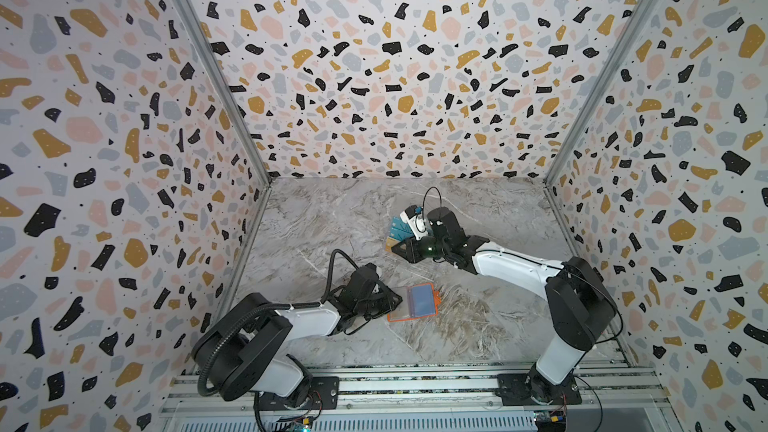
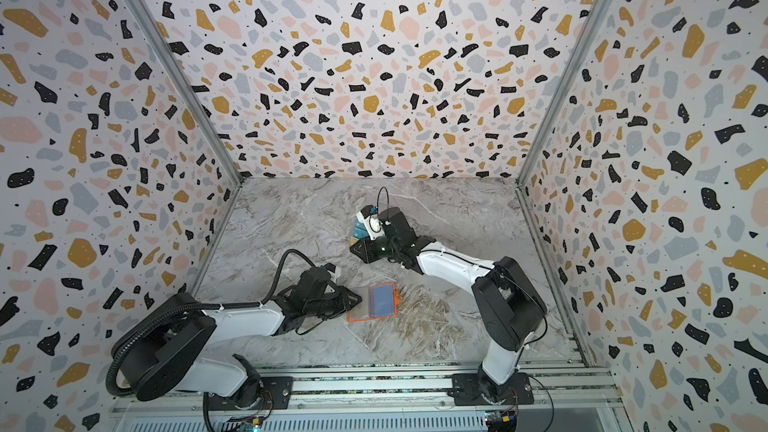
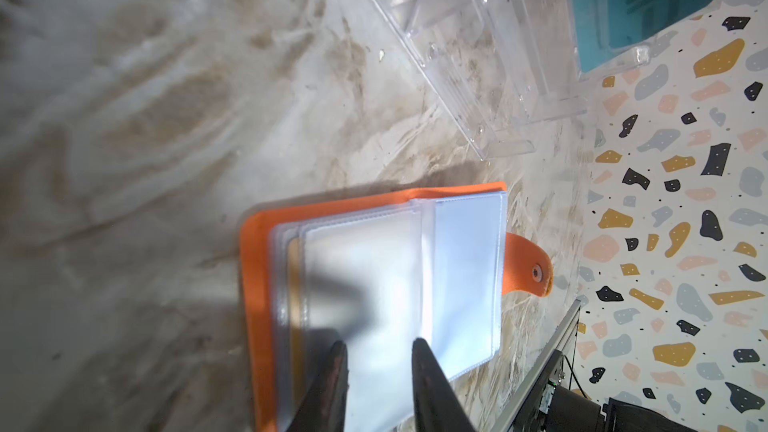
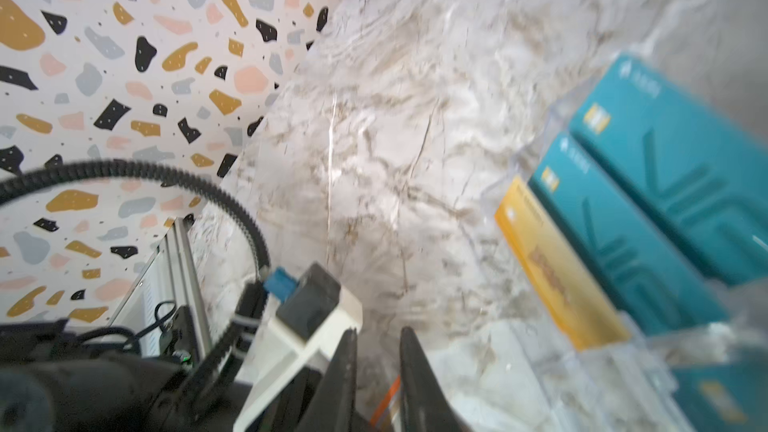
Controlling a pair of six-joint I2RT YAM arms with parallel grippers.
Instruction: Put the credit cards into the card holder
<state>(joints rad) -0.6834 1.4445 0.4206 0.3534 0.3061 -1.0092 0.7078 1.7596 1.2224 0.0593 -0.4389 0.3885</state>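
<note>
While the card holder (image 1: 415, 302) lies open just beside the left gripper (image 3: 379, 342), whose jaws are set narrowly apart over a clear sleeve with nothing evidently gripped, the credit cards (image 4: 623, 243) are found in the acrylic stand (image 3: 457, 56). The right gripper (image 4: 379, 331), slightly parted and seemingly empty, is judged to be at pick-up. A card edge must next be pinched.

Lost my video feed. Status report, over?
Left tool open, over opened card holder. Right tool open, empty, by credit cards in clear stand. No obstruction seen.
</note>
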